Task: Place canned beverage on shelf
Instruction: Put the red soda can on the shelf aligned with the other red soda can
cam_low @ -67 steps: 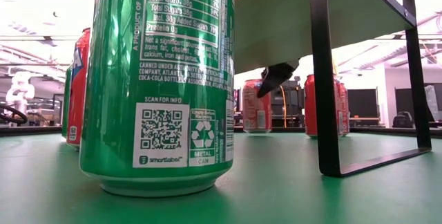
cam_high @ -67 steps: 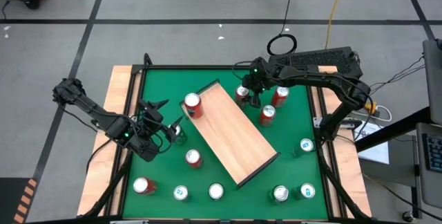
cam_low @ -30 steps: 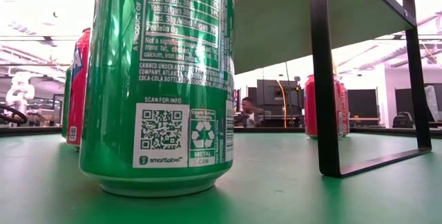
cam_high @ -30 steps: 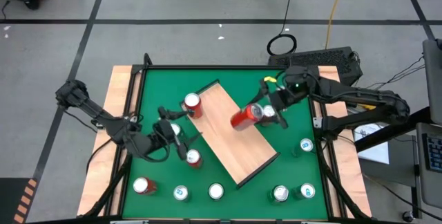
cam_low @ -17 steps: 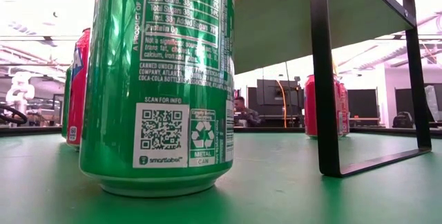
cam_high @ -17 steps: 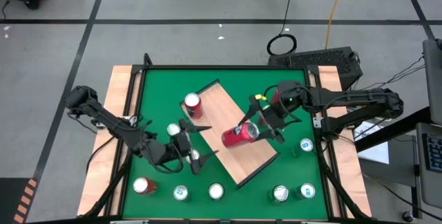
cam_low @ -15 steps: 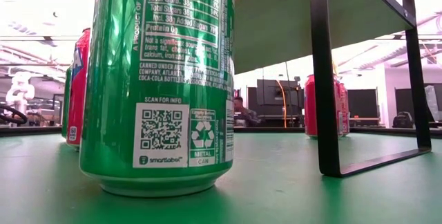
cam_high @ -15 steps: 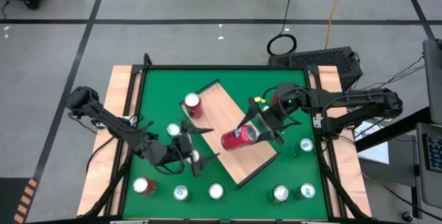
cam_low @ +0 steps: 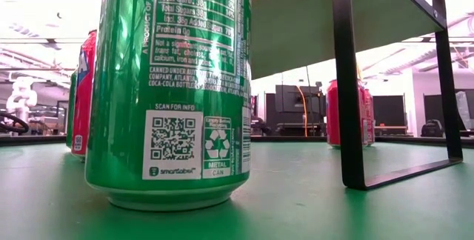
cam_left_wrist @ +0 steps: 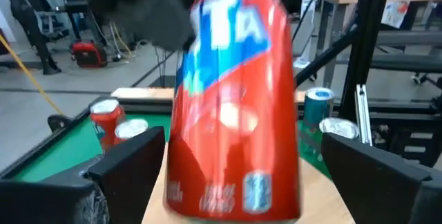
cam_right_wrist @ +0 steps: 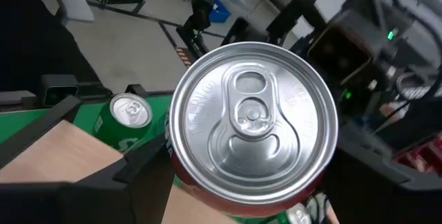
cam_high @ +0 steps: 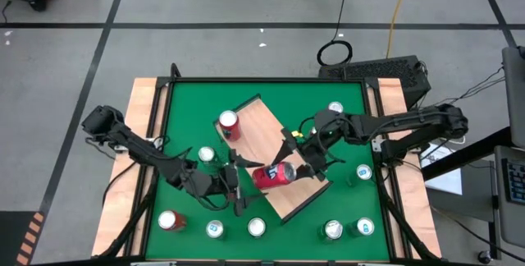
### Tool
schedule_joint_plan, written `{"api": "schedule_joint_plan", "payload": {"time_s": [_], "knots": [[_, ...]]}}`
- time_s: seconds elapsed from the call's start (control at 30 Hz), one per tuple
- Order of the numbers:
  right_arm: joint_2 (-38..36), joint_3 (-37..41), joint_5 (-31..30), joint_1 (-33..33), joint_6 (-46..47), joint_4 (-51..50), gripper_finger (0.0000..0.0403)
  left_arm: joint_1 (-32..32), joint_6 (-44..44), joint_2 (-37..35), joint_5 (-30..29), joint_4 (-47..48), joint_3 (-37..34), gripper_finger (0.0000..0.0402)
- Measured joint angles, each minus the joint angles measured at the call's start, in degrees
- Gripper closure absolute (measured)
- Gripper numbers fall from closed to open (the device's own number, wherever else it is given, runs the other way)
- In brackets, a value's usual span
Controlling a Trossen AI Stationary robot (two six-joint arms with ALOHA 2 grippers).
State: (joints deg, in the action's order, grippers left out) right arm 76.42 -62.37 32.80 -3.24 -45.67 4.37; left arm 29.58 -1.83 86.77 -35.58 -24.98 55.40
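A red can [cam_high: 272, 175] hangs tilted over the near left part of the shelf [cam_high: 283, 147], a raised light wood board. Its silver top [cam_right_wrist: 253, 118] faces the table's right side. My right gripper [cam_high: 295, 169] is shut on the can, coming from the right. My left gripper [cam_high: 237, 185] is open and level just left of the can. In the left wrist view its fingers [cam_left_wrist: 135, 163] stand on either side of the can [cam_left_wrist: 235, 106]; I cannot tell whether they touch it. Another red can [cam_high: 229, 124] stands on the shelf's far left corner. My right gripper pinches the red can's side wall just under the top rim [cam_right_wrist: 181, 172] between its two fingers [cam_right_wrist: 141, 175]. The fingers come nearly level from the table's right side and lie along the can. The can is tilted, top toward the gripper, bottom toward my left gripper.
Several cans stand on the green table around the shelf: a green one [cam_high: 207, 154] by my left arm, a red one [cam_high: 170, 220], others along the near edge [cam_high: 257, 227] and at the right [cam_high: 363, 172]. A large green can [cam_low: 174, 84] and the shelf's leg [cam_low: 348, 84] fill the low view.
My right gripper has carried the red can across the shelf toward the table's near edge and left, rolling as it went, so the can's bottom now points at my left gripper. My left gripper, still open, has moved right and toward the near edge, up to the can.
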Motion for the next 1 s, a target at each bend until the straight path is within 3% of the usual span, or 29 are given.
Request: {"api": "schedule_joint_plan", "payload": {"time_s": [0.17, 0.53, 0.83, 1.0], "knots": [[0.2, 0.0, 0.05, -0.63, -2.66, 2.02, 0.0108, 0.0, -2.85, 0.01, 0.8, 3.77, 0.0, 0.0014], [0.2, 0.0, 0.19, -0.66, -3.5, 2.65, 0.0108, -0.38, -3.23, 0.01, 2.51, 2.85, -0.01, 0.0016], [0.2, 0.0, 0.34, -1.03, -3.2, 2.25, 0.0107, -1.79, -3.47, 0.01, 6.04, 3.13, -0.02, 0.0103], [0.18, -0.04, -0.88, -1.02, -0.53, 1.36, 0.0094, -1.81, -4.33, 0.03, 6.08, 3.21, -0.07, 0.0114]]}}
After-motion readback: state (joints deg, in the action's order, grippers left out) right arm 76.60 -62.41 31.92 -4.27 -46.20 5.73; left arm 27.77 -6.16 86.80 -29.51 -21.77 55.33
